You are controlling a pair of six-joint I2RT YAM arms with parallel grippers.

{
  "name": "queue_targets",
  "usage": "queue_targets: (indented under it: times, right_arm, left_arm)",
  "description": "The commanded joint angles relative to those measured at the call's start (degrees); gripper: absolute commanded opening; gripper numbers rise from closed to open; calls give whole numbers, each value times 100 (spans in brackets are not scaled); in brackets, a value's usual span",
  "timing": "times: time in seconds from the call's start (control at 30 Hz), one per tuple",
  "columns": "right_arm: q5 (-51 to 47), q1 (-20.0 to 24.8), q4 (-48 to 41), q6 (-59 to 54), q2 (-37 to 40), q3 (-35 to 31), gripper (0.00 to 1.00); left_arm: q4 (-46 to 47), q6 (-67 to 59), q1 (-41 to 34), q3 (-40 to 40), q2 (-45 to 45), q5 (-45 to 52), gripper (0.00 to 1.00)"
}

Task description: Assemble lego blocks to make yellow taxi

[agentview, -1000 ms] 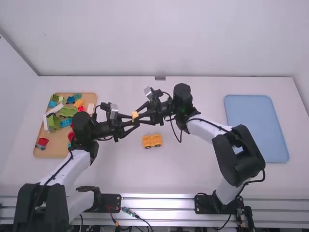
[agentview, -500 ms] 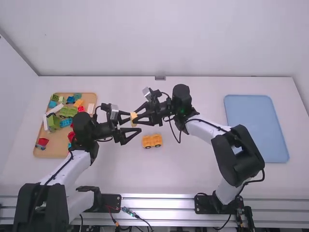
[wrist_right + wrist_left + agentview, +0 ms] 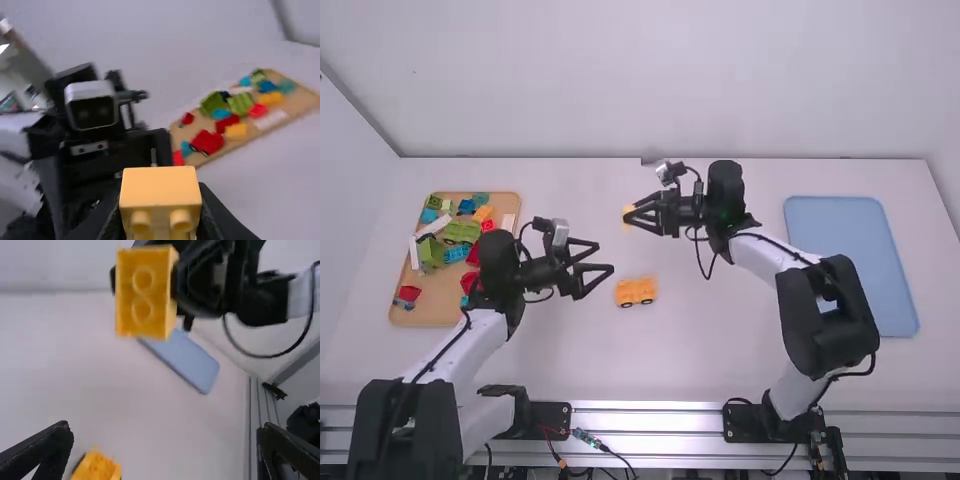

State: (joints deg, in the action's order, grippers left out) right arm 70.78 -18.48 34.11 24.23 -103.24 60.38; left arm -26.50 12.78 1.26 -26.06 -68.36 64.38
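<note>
Over the table (image 3: 710, 350), our right gripper (image 3: 631, 215) pinches a yellow block (image 3: 142, 295); our left wrist view reveals its two rings. Our left gripper (image 3: 604, 257) is spread.

You're holding one small yellow block (image 3: 627, 212) up in the air, your right gripper (image 3: 631, 217) pinching it; it's showing smooth, oblong sides, and in the left wrist view it's turning an end with two round rings outward, one above the other. And down on the surface (image 3: 720, 350), the yellow taxi body (image 3: 636, 291) is standing upright on dark wheels, two of them showing along its near side. It's sitting well apart from your block, the two pieces remaining unjoined.
</note>
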Motion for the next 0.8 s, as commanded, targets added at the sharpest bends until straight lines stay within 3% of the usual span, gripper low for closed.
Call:
queue_targets:
  times: [0.0,0.13,0.2,0.27,0.43,0.47,0.67,0.77]
  right_arm:
    - [-1069,223,-897,-630,-5,378,8]
    - [-2719,302,-3568,-1908,-5,1137,5]
    - [-3053,299,-4245,-2378,-5,1384,4]
    - [-3945,201,-5600,-3438,-5,1908,0]
    - [-5648,-4,-6956,-5224,-5,2275,0]
    - [-5676,-9,-6991,-5300,-5,2275,0]
    - [-5786,-59,-8208,-8275,-7,1982,0]
    - [-5936,-72,-8319,-9031,-7,1735,0]
  left_arm:
    - [678,-577,-15,-498,52,-623,99]
    - [2621,-1373,7,-1283,52,-1532,99]
    - [3110,-1600,7,-1508,52,-1764,99]
    - [3971,-2028,-33,-1939,52,-2194,99]
    - [4527,-2579,7,-2264,52,-2343,99]
    - [4538,-2599,9,-2267,52,-2343,99]
    - [4612,-3189,-31,-2293,52,-2347,99]
    - [4575,-3235,15,-2295,52,-2354,99]
